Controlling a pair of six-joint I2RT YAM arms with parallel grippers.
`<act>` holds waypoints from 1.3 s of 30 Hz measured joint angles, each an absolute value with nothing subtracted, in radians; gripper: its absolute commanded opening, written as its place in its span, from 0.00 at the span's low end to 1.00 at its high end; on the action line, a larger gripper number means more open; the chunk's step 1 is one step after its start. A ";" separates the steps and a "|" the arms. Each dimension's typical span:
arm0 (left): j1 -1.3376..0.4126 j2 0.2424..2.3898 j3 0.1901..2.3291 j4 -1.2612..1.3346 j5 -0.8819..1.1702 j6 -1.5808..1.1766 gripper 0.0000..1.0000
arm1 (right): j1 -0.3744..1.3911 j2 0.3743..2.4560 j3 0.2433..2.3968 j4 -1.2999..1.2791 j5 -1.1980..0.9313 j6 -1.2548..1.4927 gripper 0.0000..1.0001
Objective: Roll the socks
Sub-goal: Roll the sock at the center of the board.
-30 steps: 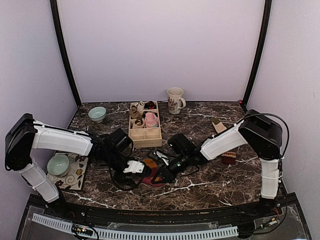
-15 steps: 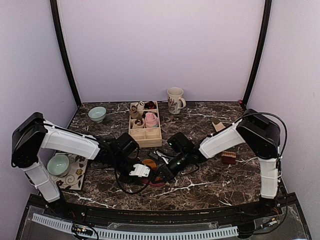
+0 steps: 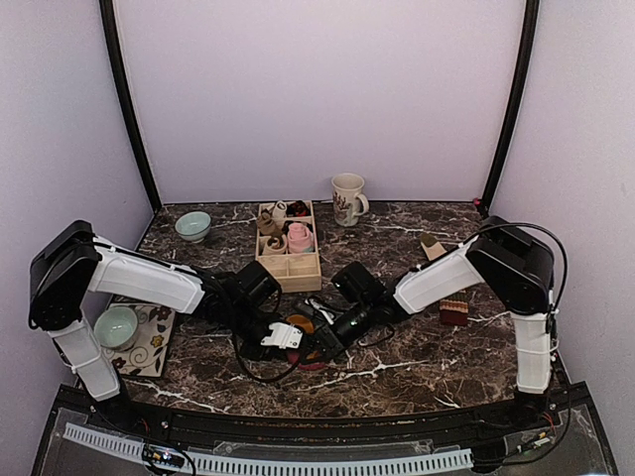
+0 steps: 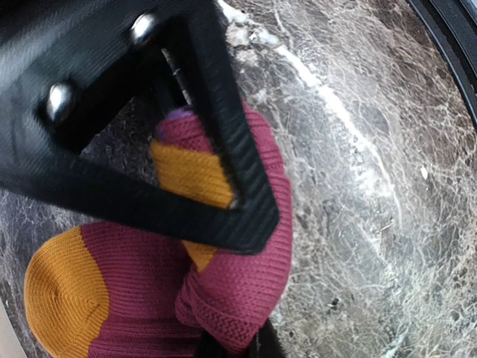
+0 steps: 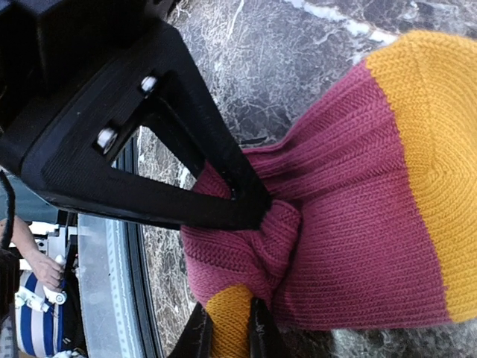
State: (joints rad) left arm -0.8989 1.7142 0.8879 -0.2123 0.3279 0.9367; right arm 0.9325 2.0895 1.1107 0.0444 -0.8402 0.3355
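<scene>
The striped socks (image 3: 298, 324) lie bunched mid-table near the front, maroon with orange bands. In the left wrist view a maroon sock (image 4: 238, 291) with an orange toe (image 4: 63, 294) is folded over, and my left gripper (image 4: 250, 276) is shut on its folded cuff. My right gripper (image 5: 246, 257) pinches a gathered bunch of maroon and orange knit (image 5: 246, 246). From above, the left gripper (image 3: 289, 337) and the right gripper (image 3: 322, 335) meet tip to tip over the socks and hide most of them.
A wooden divided box (image 3: 288, 268) behind the grippers holds a pink bundle (image 3: 300, 238) and small rolls. A mug (image 3: 347, 198) stands at the back, a pale green bowl (image 3: 193, 226) back left, another bowl (image 3: 116, 327) on a patterned mat, and a beige sock with a brown striped end at right.
My left gripper has moved right, up against the right gripper, and has closed on the sock. The right gripper has kept its grip and barely moved.
</scene>
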 measured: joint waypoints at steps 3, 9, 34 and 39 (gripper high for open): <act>-0.899 1.725 0.906 -0.230 0.339 0.926 0.00 | 0.939 2.048 1.062 0.088 -0.785 0.336 0.78; -0.901 1.752 0.938 -0.270 0.435 0.904 0.00 | 0.951 1.896 0.971 0.117 -0.542 0.308 0.99; -0.794 1.960 1.187 -0.575 0.669 0.855 0.00 | 1.002 1.329 0.472 0.356 0.090 0.148 0.94; -0.783 2.016 1.253 -0.660 0.704 0.862 0.00 | 1.176 1.364 0.475 0.391 0.089 -0.005 0.87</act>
